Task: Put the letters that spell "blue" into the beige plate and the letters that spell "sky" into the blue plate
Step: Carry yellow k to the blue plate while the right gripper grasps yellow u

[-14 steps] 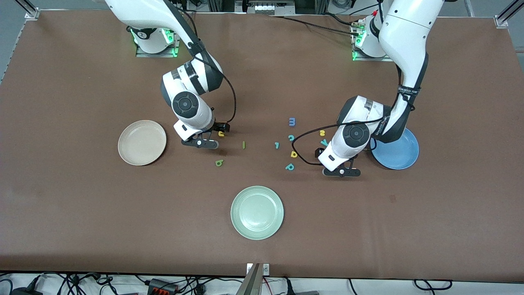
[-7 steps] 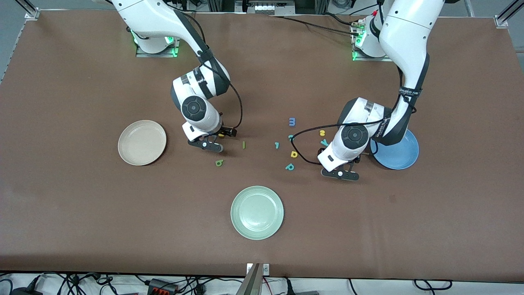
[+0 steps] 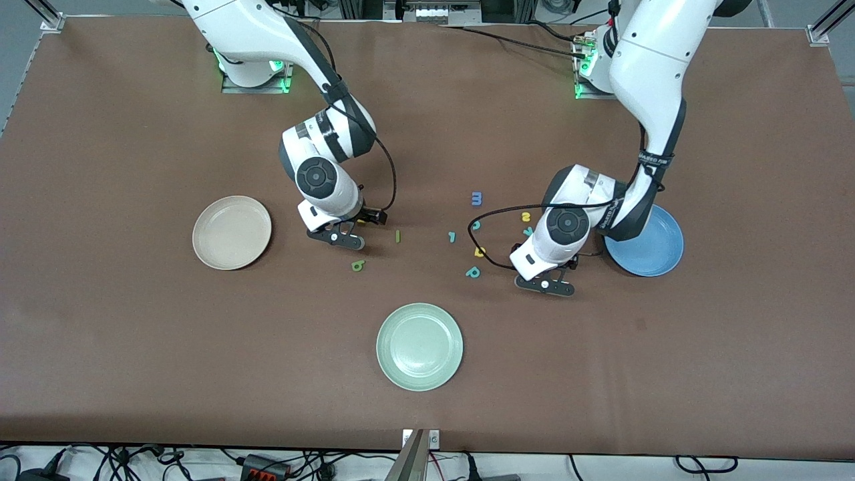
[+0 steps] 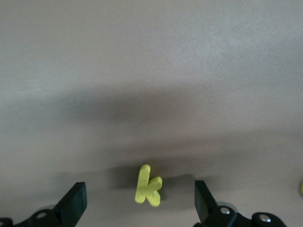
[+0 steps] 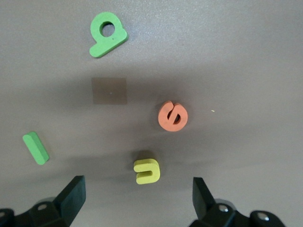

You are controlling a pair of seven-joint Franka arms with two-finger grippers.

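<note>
My right gripper [image 3: 339, 238] hangs open over the yellow u [image 5: 147, 171], which lies between its fingers. The orange e [image 5: 173, 116], green l [image 3: 398, 236] and green b [image 3: 358, 266] lie close by on the table. My left gripper [image 3: 544, 284] is open just above the yellow k [image 4: 148, 185], beside the blue plate [image 3: 651, 250]. The yellow s [image 3: 526, 216] and teal y [image 3: 528, 232] lie next to the left wrist. The beige plate [image 3: 232, 232] sits empty toward the right arm's end. In the front view the arms hide the u, e and k.
A pale green plate [image 3: 419, 346] sits nearer the front camera. A blue m [image 3: 477, 198], teal c [image 3: 475, 225], small teal letter [image 3: 452, 236], yellow a-like letter [image 3: 479, 252] and teal p [image 3: 473, 272] lie mid-table between the grippers.
The right gripper shifted from beside the beige plate toward the green l, then stopped. The left gripper moved a little away from the blue plate, toward the teal p. Both stayed open.
</note>
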